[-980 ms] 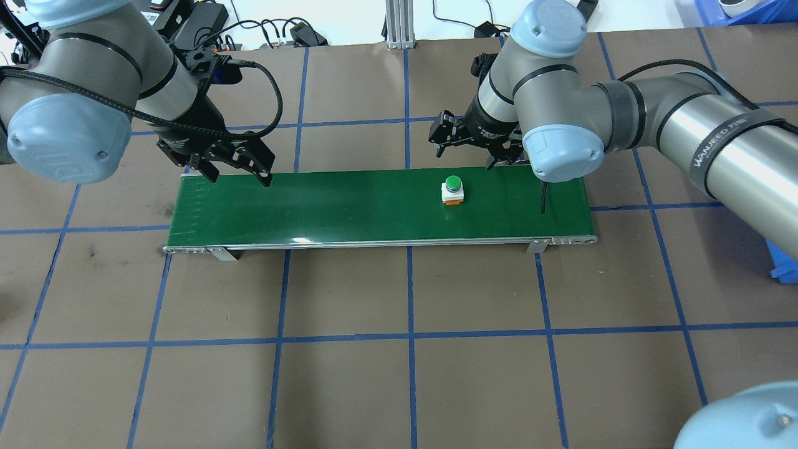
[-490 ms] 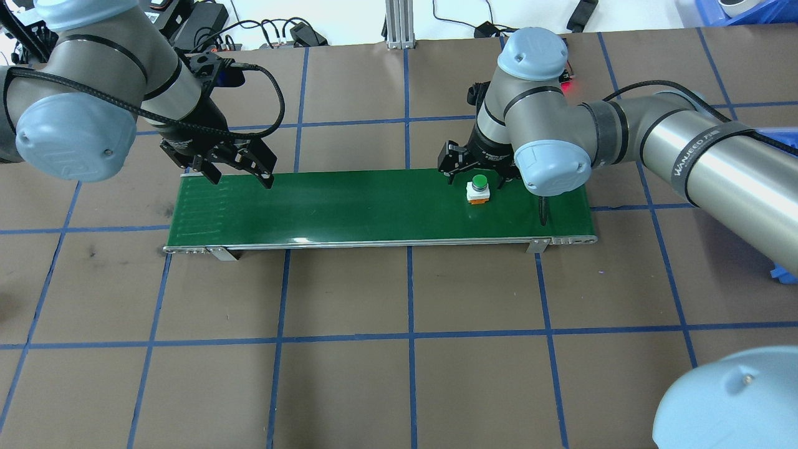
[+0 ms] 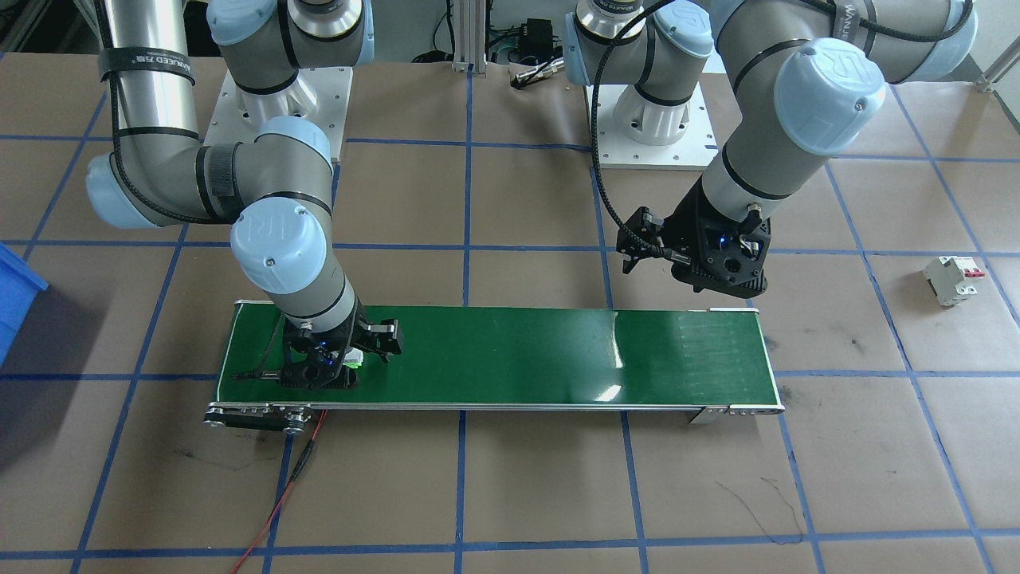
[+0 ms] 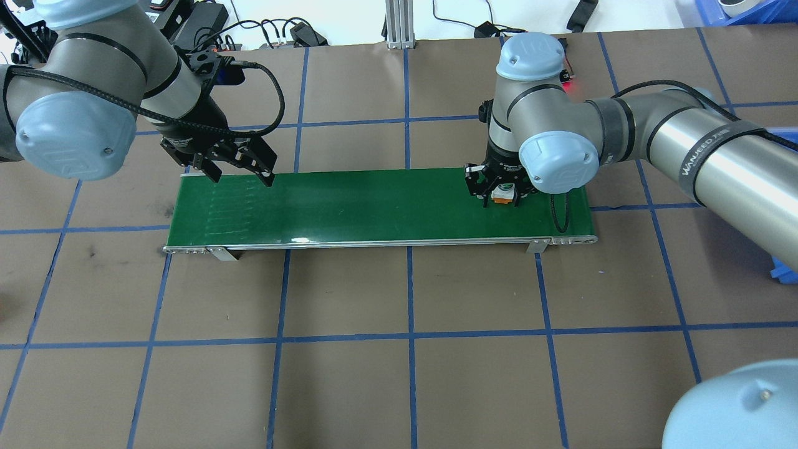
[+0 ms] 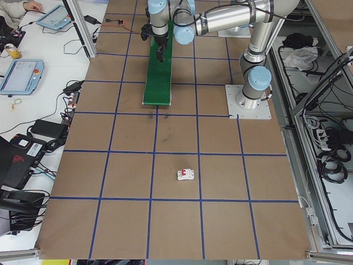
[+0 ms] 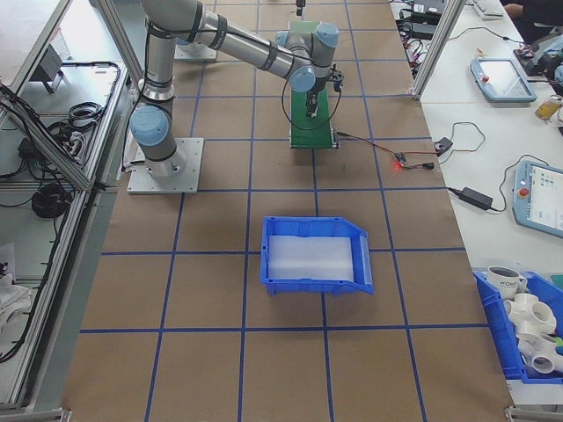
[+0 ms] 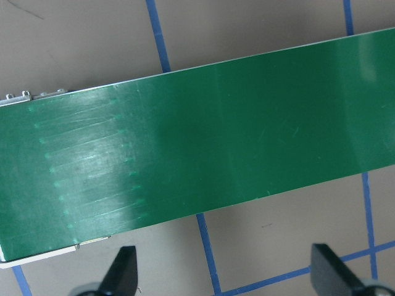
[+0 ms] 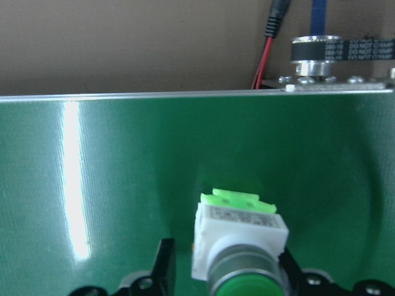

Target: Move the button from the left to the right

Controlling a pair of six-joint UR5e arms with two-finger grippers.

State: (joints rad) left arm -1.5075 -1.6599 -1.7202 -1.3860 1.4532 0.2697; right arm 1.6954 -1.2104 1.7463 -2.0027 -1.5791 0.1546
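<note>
- The button [image 4: 502,196] sits on the green belt [image 4: 374,206] near its right end. Half a second ago it stood a little further left on the belt, and a second ago further left still, so it has travelled rightward along the belt.
- The right gripper [image 4: 500,193], which hovered behind the belt a second ago, has come down over the button. In the right wrist view its fingers [image 8: 163,262] stand on either side of the white base. Contact is not clear, so whether they are closed on it cannot be told.
- Judgement: the transfer along the belt is done and the pickup at the right end is in hand; lifting and depositing remain.
- The left gripper [image 4: 237,167] hangs over the belt's left end, where it was before, fingers [image 7: 121,271] spread apart and empty.
- A breaker [image 3: 951,280] lies on the table [image 4: 399,349], well apart from the belt.
</note>
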